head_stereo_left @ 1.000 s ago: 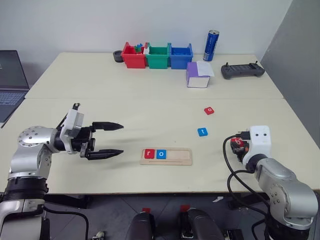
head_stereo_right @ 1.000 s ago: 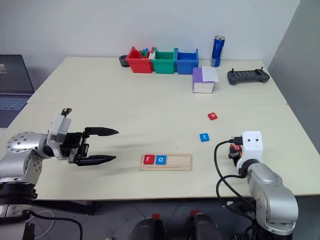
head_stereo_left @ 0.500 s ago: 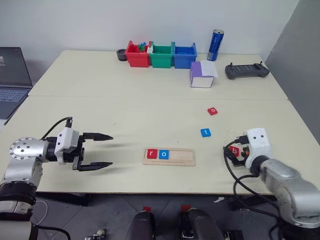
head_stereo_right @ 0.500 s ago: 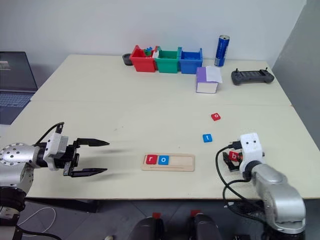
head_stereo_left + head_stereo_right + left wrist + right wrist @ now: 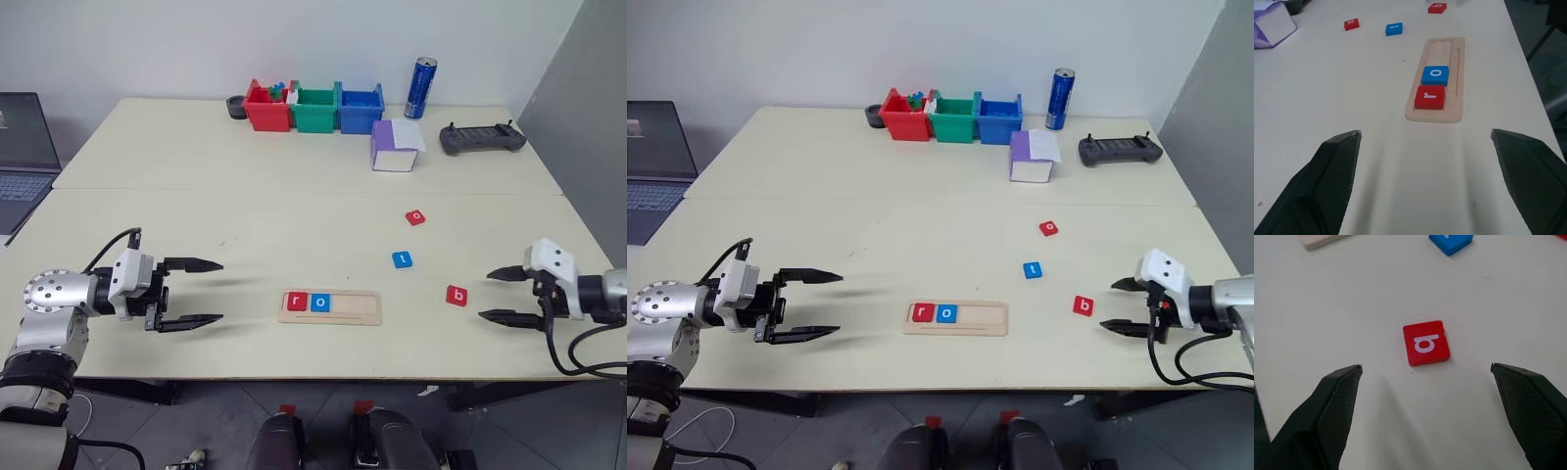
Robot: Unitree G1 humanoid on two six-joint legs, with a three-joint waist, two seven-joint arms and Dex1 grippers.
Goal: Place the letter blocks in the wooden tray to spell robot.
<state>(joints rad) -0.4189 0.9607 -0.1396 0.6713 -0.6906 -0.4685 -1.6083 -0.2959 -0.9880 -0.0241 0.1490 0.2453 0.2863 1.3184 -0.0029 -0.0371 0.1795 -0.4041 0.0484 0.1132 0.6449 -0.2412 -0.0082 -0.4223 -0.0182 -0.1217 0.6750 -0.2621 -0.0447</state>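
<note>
Left pincer (image 5: 203, 292): spread wide, nothing held or touched; held over the bench (image 5: 245, 186) at its near left, pointing toward the wooden tray (image 5: 329, 307), well apart from it.
Right pincer (image 5: 497, 295): spread wide, nothing gripped; held at the near right of the bench, pointing at the red "b" block (image 5: 457, 295), which lies near its tips, not touched.
Wooden tray: flat near the front edge of the bench, between the two pincers.
Letter blocks, counted: five are seen, three red and two blue.
In the tray: two, a red "r" (image 5: 296, 302) at the tray's left end and a blue "o" (image 5: 319, 303) touching it on its right; the remaining slots are bare wood.
Loose on the bench: three, the red "b", a blue "t" (image 5: 402, 259) beyond the tray's right end, and a red "o" (image 5: 416, 217) farther back.
Bins (image 5: 313, 108): three at the far edge, red, green and blue, side by side.
</note>
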